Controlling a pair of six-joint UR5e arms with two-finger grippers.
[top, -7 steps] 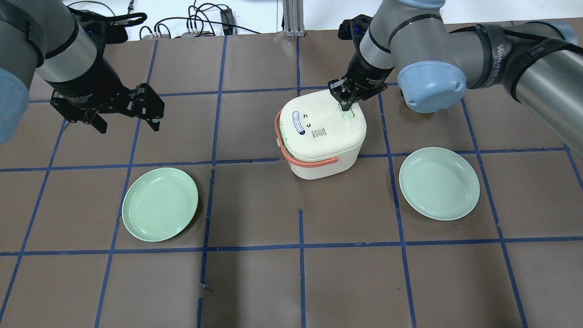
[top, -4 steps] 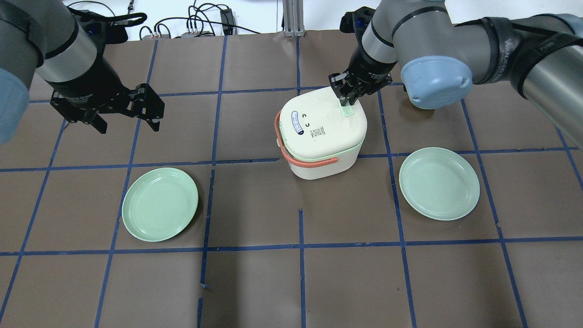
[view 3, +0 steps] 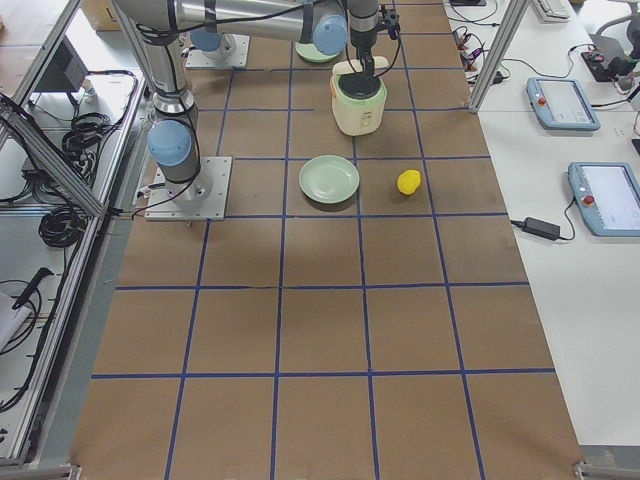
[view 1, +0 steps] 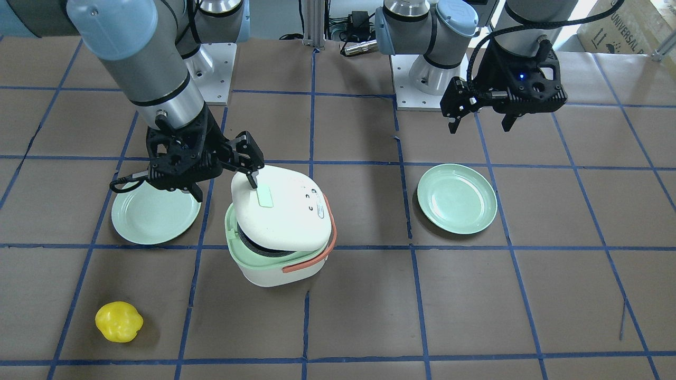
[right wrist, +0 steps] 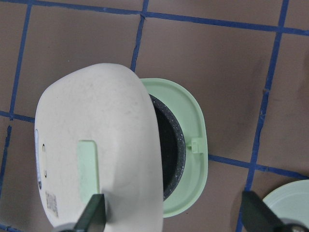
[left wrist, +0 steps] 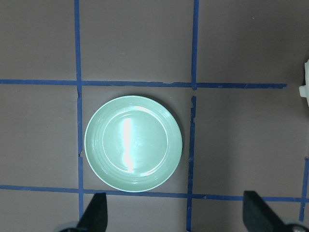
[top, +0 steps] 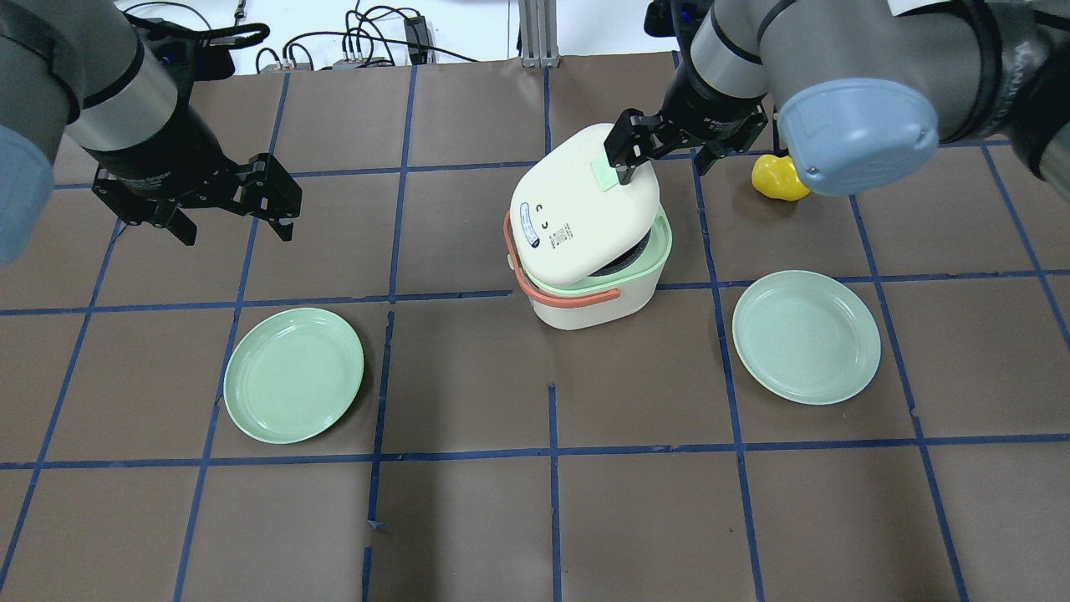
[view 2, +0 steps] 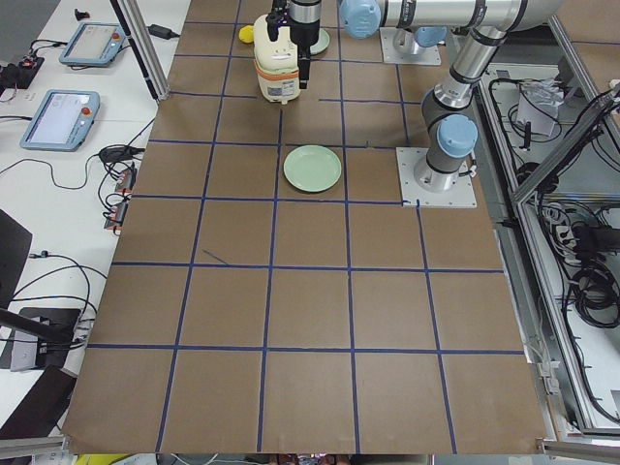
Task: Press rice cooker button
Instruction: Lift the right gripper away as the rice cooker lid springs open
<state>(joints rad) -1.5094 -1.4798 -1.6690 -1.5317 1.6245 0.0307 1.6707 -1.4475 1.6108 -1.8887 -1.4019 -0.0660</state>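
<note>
The right gripper (top: 667, 163) is rising, jaws apart, at the raised lid's (top: 577, 209) 1 o'clock edge; left gripper (top: 236, 230) likewise apart, at 9 o'clock.

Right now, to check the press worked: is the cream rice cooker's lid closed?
No, the cream plastic lid is tilted up, exposing the dark inner pot.

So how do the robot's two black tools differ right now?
The right black two-finger tool is at the cream rice cooker, with one finger by the pale green button on its raised lid. The left black two-finger tool hangs well away from the cooker. The right tool's camera looks down on the cooker, while the left tool's looks down on a round green plate. Both are open and hold nothing.
</note>
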